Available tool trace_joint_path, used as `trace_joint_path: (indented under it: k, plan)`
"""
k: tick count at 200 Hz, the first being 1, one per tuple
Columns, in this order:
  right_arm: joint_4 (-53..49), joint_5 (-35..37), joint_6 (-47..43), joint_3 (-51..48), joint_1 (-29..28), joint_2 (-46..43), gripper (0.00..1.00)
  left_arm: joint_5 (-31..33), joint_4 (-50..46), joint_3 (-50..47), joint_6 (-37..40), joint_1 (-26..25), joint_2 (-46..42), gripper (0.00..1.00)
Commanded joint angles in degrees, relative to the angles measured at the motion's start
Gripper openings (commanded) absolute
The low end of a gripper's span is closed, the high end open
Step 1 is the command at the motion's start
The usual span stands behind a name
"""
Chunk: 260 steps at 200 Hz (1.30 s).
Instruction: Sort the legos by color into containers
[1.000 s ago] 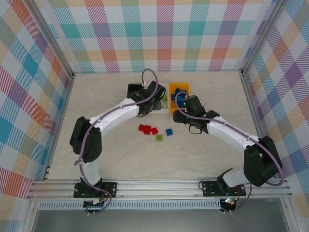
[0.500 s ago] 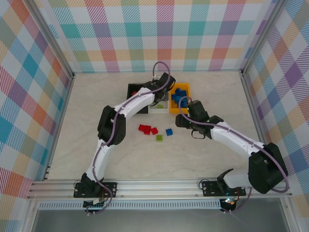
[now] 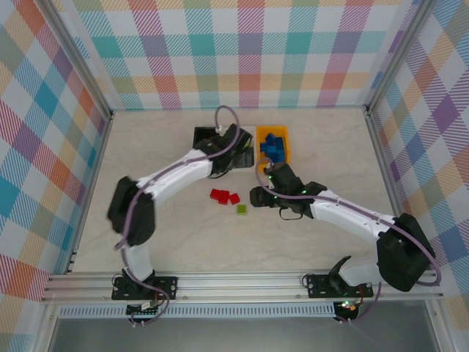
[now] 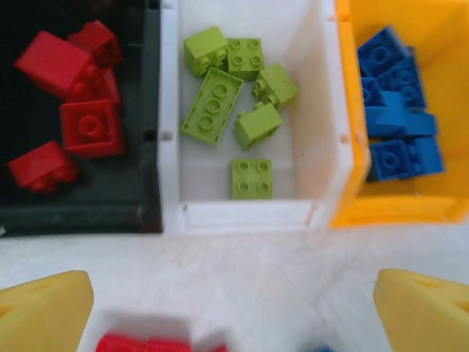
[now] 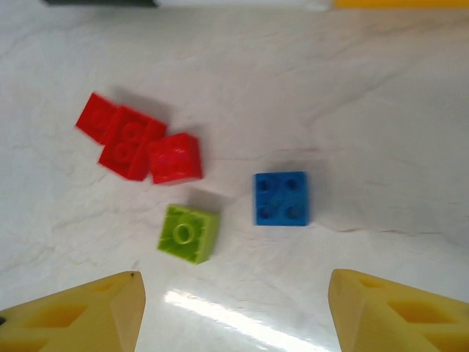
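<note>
Worktop (image 3: pixel 168 234): pale, marbled, with plaid walls (image 3: pixel 249 51) on three sides. Toward its far edge stand the black bin (image 4: pixel 150 147) with red legos (image 4: pixel 88 128), the white bin (image 4: pixel 242 213) with green legos (image 4: pixel 212 106) and the orange-yellow bin (image 4: pixel 352 183) with blue legos (image 4: pixel 396 110). My left claw (image 4: pixel 234 308) is wide and empty, over the white bin. My right claw (image 5: pixel 234 308) is wide and empty at mid-worktop. The blue brick (image 5: pixel 281 198) lies ahead of it, with the green brick (image 5: pixel 188 233) and red bricks (image 5: pixel 139 147) further left.
</note>
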State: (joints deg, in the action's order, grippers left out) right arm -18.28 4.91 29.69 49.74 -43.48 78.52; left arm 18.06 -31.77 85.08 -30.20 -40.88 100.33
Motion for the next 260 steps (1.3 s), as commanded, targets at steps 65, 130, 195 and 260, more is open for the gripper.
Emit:
trace_joint_path:
  k: [65,130,195,260]
  plan:
    - [-1.98,8.94,3.67,11.78,-9.69,20.70,0.65,5.56,2.31,-35.49,-5.79,-0.03,-34.47,1.00]
    - [-4.36,10.45,3.45,14.42,-9.86,25.93,0.60,4.90,2.15,-42.02,-7.82,0.10,-37.05,1.00]
    - [-3.93,9.77,3.62,14.00,-10.26,26.69,0.45,4.04,1.73,-40.62,-7.09,0.58,-36.77,1.00]
    - [-1.47,10.64,1.97,12.21,-10.15,17.52,0.34,4.44,1.23,-39.25,-6.16,0.72,-36.44,1.00]
